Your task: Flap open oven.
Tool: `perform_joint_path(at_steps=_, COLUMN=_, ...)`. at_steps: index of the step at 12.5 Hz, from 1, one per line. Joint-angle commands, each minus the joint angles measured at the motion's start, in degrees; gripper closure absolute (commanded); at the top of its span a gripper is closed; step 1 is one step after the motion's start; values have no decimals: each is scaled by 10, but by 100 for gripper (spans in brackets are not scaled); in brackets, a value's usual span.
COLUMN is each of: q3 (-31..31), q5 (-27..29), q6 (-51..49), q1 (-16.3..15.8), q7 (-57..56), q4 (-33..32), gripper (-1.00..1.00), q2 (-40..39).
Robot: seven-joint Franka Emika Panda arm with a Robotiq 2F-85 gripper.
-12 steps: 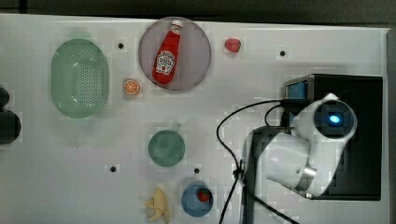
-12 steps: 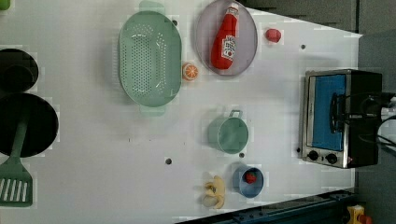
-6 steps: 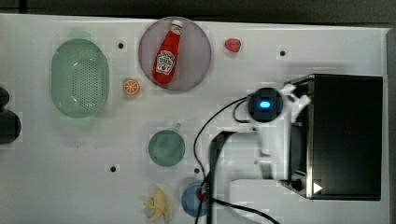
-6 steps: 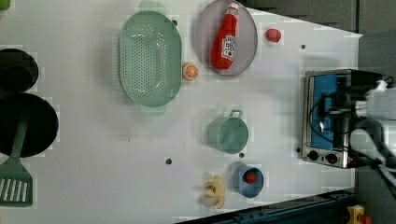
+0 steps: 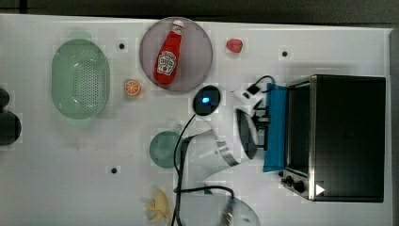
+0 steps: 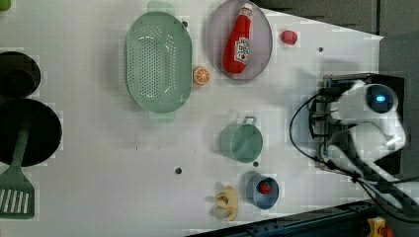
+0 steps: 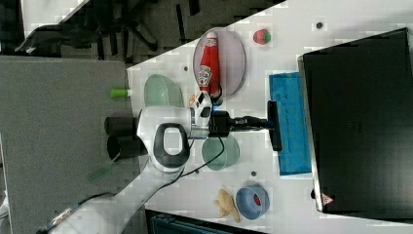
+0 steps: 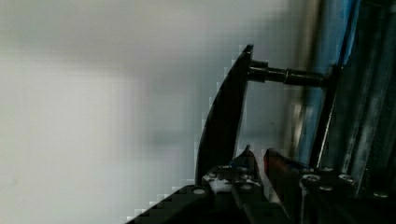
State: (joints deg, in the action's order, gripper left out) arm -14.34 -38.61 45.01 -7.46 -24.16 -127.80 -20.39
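The oven (image 5: pixel 348 136) is a black box at the top view's right, with small knobs (image 5: pixel 294 181) on its silver front. Its blue door (image 5: pixel 276 127) hangs flapped outward toward the top view's left, also seen in the right view as the door (image 7: pixel 292 122). My gripper (image 5: pixel 263 120) reaches down at a slant to the dark bar handle (image 7: pixel 274 124). In the wrist view my gripper (image 8: pixel 258 156) has its fingers a narrow gap apart, tucked between the handle (image 8: pixel 224 121) and the door, with nothing between them.
A ketchup bottle (image 5: pixel 167 59) lies on a grey plate (image 5: pixel 200 52). Nearby sit a green colander (image 5: pixel 80 77), orange slice (image 5: pixel 132 87), strawberry (image 5: pixel 234 45), green cup (image 5: pixel 162 149), banana (image 5: pixel 157 207) and a blue bowl (image 6: pixel 262 190). Black pans (image 6: pixel 29 131) line the left view's left edge.
The arm swung from over the oven out toward the top view's left. The door, upright a second ago, came down with the handle.
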Motion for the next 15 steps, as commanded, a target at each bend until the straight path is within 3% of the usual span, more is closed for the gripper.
perform_joint_path(at_steps=1, q3=5, q5=-64, q6=0, q1=-26, q7=138, q4=-1, gripper=65, q2=-31)
perform_joint_path(at_steps=7, q3=5, q5=-169, q6=-35, q1=-82, q7=315, q4=27, gripper=65, q2=-118)
perform_joint_path(at_steps=11, q3=4, q5=-177, q6=-45, q1=-98, q7=315, q4=57, gripper=65, q2=-164)
perform_joint_path(at_steps=15, q3=4, q5=-165, q6=-18, q1=-100, q7=315, q4=65, gripper=65, q2=-145)
